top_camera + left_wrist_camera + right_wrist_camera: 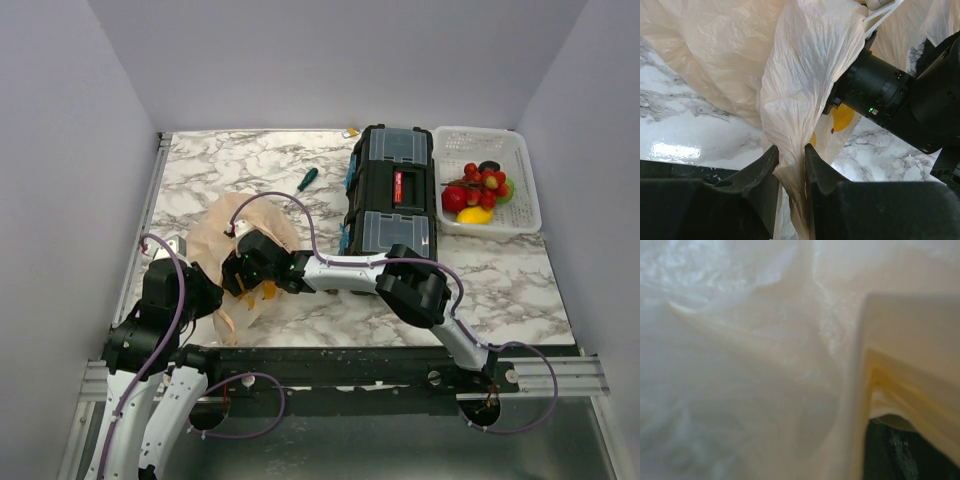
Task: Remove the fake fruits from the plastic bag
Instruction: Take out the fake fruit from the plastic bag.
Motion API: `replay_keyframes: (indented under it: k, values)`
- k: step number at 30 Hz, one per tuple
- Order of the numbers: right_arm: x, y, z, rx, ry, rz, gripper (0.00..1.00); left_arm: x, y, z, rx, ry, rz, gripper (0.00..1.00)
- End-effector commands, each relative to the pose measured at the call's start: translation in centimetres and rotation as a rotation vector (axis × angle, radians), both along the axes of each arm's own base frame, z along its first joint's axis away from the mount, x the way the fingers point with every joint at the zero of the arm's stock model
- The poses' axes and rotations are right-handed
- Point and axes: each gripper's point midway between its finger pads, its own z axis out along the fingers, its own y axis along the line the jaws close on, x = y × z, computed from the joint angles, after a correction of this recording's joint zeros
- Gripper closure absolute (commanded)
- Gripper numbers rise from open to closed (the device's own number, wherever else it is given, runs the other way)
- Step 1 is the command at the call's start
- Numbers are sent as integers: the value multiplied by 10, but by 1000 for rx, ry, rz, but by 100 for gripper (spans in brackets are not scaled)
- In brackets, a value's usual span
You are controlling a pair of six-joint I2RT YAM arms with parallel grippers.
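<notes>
Low at the bag's [215, 240] five-o'clock corner, yellow pieces [842, 117] show through the film, just beside the right gripper [245, 272], which reaches in from three o'clock; whether its jaws are spread I cannot tell. Left gripper [790, 150] pinches a bag fold at eight o'clock.

bag [215, 235] left of toolbox [393, 195], fruits [478, 192] in basket [526, 180]

A white, grey-veined marble counter [250, 170] spreads ahead and to the right of the left jaws. It is glossy, with a bright glare patch [670, 150] just to their left. Plain pale grey walls [320, 60] box it in on three sides, and a dark metal rail [350, 362] runs along its near edge, behind the jaws.
</notes>
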Motion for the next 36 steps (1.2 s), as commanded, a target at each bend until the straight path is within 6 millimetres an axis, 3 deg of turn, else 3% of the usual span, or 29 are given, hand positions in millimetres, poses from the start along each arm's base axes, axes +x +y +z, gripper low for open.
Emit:
replay_keyframes:
  k: [1,8,18,21,31,36]
  values:
    - [-2,6,-2,0,-5,-4,34,0,1,-2,5,2,5,76]
    - [-5,3,13,34,-8,-3,54,2,-1,-5,10,24,-7,78]
    - [-4,-13,57,94,-55,-33,76,2,1,-5,14,27,5,79]
    - [-5,-22,64,97,-66,-40,83,1,3,-4,13,20,14,84]
    - [-14,-44,100,150,-86,-48,99,2,3,-5,14,30,15,91]
    - [-23,-52,128,241,-97,-31,99,2,3,-5,14,27,15,93]
